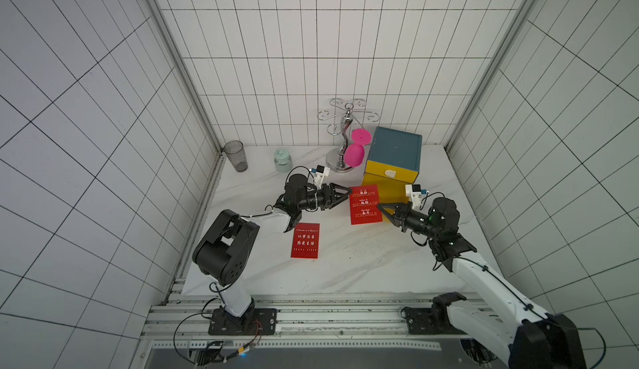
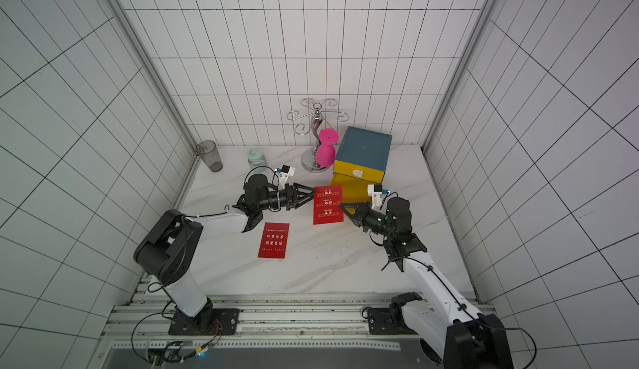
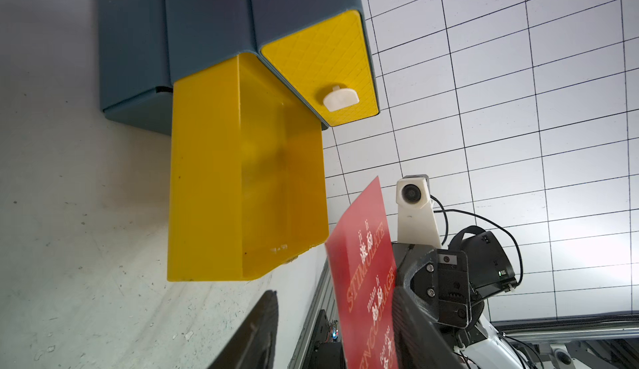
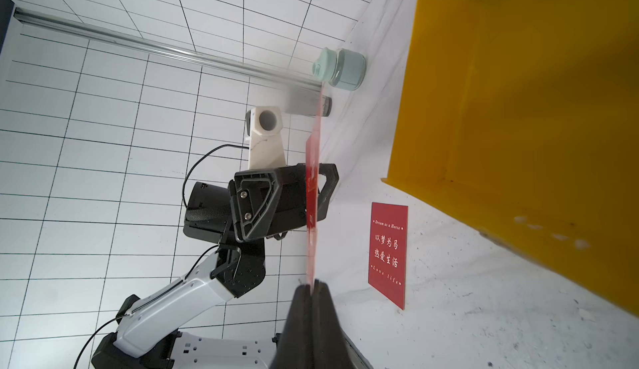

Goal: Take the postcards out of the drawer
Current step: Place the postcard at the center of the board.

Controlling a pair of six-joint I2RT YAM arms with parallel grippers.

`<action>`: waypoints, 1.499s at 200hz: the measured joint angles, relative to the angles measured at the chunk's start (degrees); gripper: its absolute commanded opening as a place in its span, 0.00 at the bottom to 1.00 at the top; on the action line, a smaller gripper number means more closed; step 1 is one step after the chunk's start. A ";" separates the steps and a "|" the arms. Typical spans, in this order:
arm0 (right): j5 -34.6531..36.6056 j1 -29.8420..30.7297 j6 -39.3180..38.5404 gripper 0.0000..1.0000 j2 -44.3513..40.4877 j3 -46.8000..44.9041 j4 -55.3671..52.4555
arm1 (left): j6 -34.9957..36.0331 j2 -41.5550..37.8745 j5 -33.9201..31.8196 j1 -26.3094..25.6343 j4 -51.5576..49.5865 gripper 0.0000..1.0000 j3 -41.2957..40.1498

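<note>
One red postcard (image 1: 366, 204) (image 2: 327, 204) hangs in the air in front of the open yellow drawer (image 1: 387, 185) (image 3: 242, 177). My right gripper (image 1: 379, 206) (image 4: 313, 283) is shut on its right edge. From the other side, my left gripper (image 1: 347, 192) (image 3: 335, 293) is open, its fingers (image 3: 415, 329) straddling the card's left edge with a gap. A second postcard (image 1: 305, 241) (image 4: 387, 253) lies flat on the table near the left arm. In the left wrist view the drawer's inside shows only bare yellow.
The blue cabinet (image 1: 394, 145) has a closed upper drawer with a white handle (image 1: 390, 173). A metal stand (image 1: 342, 135) with a pink goblet (image 1: 356, 151) is to its left. A mint jar (image 1: 283, 159) and a grey tumbler (image 1: 235, 156) stand at the back.
</note>
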 measured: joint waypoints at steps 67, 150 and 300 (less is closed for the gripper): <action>-0.33 1.53 0.42 0.00 1.38 -0.17 1.60 | -2.34 1.20 0.33 -0.07 3.61 0.24 0.00; 0.37 3.15 0.37 0.00 1.38 -0.92 1.25 | -1.64 0.39 0.13 -0.09 4.04 0.00 -2.23; 10.86 1.44 -19.30 0.81 -5.05 12.87 -29.62 | 31.43 -14.29 -3.41 6.88 -52.78 0.00 2.08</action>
